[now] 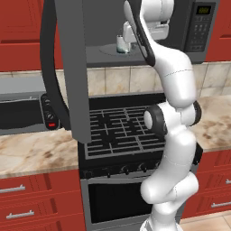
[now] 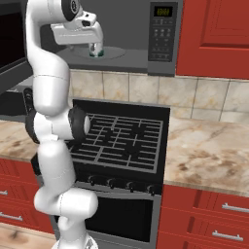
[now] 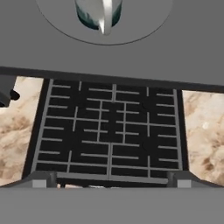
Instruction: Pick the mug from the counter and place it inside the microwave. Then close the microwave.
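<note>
— White arm segments [image 1: 173, 135] rise closest to the base cameras, reaching up toward the microwave [image 2: 146, 34]. What sits behind them?

— Largest is the microwave itself, its dark door [image 1: 72, 67] swung wide open to the left, keypad [image 1: 198, 28] on the right. Below it lies the black grated stove [image 2: 121, 138], with the marbled bench [image 2: 209, 151] on both sides over red drawers [image 1: 31, 198].

— And the toaster oven?

— That stands on the bench left of the stove [image 1: 27, 113], partly behind the open door.

— Where's the mug?

— The mug [image 1: 121, 44] stands upright on the round plate [image 3: 144, 26] inside the microwave. The hand [image 1: 130, 36] is just beside it at the cavity's mouth; whether its fingers are spread or touching the mug, I cannot tell.
</note>
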Controlling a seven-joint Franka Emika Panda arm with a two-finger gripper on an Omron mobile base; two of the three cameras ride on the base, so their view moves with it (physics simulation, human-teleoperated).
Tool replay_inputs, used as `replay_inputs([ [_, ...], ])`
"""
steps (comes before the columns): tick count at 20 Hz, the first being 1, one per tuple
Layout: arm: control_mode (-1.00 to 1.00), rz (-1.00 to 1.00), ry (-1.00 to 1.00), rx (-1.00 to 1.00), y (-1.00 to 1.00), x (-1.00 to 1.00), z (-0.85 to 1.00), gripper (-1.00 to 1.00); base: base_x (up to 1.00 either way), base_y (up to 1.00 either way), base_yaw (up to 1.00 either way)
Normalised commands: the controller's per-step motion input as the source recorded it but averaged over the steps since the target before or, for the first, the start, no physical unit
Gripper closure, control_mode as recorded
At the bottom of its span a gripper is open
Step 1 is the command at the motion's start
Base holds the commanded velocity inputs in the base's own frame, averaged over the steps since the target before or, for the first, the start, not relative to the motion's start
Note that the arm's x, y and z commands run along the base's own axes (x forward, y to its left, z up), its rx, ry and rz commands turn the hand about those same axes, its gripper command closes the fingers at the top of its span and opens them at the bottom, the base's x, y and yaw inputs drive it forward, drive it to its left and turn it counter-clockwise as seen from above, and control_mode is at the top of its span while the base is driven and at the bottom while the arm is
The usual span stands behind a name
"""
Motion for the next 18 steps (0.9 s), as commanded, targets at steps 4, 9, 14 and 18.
replay_inputs([
  [4, -1.00, -0.04, -0.34, 0.04, -0.02, -0.14, -0.72, -1.00, 0.00, 0.00, 0.00],
  [9, -1.00, -0.07, -0.37, 0.05, -0.01, -0.06, -0.79, -1.00, 0.00, 0.00, 0.00],
  [14, -1.00, -0.09, -0.34, 0.04, 0.00, -0.10, -0.43, -1.00, 0.00, 0.00, 0.00],
  [18, -1.00, -0.07, -0.24, 0.03, 0.00, -0.40, 0.00, -1.00, 0.00, 0.00, 0.00],
])
